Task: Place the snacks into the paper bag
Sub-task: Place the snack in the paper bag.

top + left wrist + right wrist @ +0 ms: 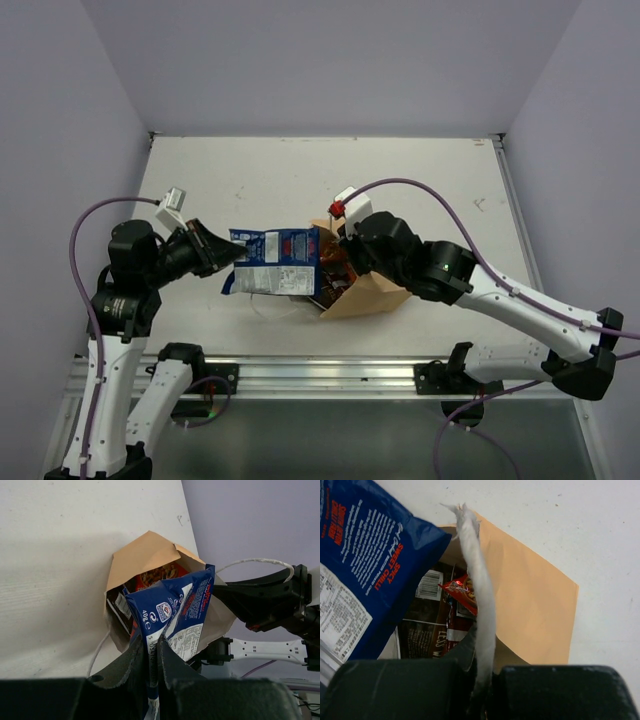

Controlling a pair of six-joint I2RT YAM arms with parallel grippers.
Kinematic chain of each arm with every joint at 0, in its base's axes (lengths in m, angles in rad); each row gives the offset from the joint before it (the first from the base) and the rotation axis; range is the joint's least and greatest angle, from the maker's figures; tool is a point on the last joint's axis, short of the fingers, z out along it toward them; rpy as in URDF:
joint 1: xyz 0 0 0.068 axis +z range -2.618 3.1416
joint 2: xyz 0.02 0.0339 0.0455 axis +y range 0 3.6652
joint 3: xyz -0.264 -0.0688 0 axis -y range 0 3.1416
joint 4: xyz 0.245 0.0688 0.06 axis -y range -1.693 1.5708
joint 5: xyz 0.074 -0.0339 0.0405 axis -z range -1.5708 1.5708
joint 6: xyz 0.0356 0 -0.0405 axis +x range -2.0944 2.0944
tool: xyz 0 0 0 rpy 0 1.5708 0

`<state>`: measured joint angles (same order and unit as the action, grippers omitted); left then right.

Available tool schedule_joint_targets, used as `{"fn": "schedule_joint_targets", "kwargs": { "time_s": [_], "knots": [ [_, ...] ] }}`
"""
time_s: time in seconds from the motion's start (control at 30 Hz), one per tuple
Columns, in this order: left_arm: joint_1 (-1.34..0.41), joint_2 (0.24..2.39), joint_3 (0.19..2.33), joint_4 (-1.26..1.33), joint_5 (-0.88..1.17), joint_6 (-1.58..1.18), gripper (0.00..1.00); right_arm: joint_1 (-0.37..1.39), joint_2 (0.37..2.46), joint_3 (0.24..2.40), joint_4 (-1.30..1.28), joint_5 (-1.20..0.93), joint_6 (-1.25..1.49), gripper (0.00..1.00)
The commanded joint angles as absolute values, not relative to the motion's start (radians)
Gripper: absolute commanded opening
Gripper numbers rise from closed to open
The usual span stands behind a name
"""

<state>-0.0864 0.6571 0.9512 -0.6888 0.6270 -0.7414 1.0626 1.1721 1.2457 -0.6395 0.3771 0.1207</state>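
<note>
left gripper (151, 652): you are pinching the blue-white packet (175, 612) at the paper bag (535, 615) mouth, centre frame | right gripper (481, 680): you are clamping its white cord handle (480, 595).

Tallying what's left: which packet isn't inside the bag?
The blue-white packet, pinched in the left jaws at the bag mouth; the brown packet and red packet lie inside.

We've got a white, lightly scuffed surface (250, 180) here. The tan paper bag (372, 296) stands tilted on it, mouth toward the left tool (152, 652), under the right tool (481, 682), one white cord handle (97, 652) trailing alongside.
</note>
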Motion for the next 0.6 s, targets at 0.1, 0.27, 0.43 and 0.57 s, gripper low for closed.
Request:
{"fn": "schedule_joint_targets", "kwargs": {
  "time_s": [0.1, 0.27, 0.43, 0.57],
  "knots": [
    [-0.091, 0.591, 0.911, -0.770, 0.620, -0.753, 0.00, 1.098, 1.164, 1.258, -0.525, 0.397, 0.232, 0.00],
    [-0.091, 0.561, 0.862, -0.793, 0.606, -0.765, 0.00, 1.127, 1.183, 1.236, -0.500, 0.417, 0.256, 0.00],
    [-0.091, 0.565, 0.847, -0.799, 0.583, -0.781, 0.00, 1.143, 1.189, 1.223, -0.471, 0.429, 0.262, 0.00],
    [-0.091, 0.552, 0.810, -0.760, 0.588, -0.830, 0.00, 1.150, 1.195, 1.206, -0.449, 0.436, 0.268, 0.00]
  ]
}}
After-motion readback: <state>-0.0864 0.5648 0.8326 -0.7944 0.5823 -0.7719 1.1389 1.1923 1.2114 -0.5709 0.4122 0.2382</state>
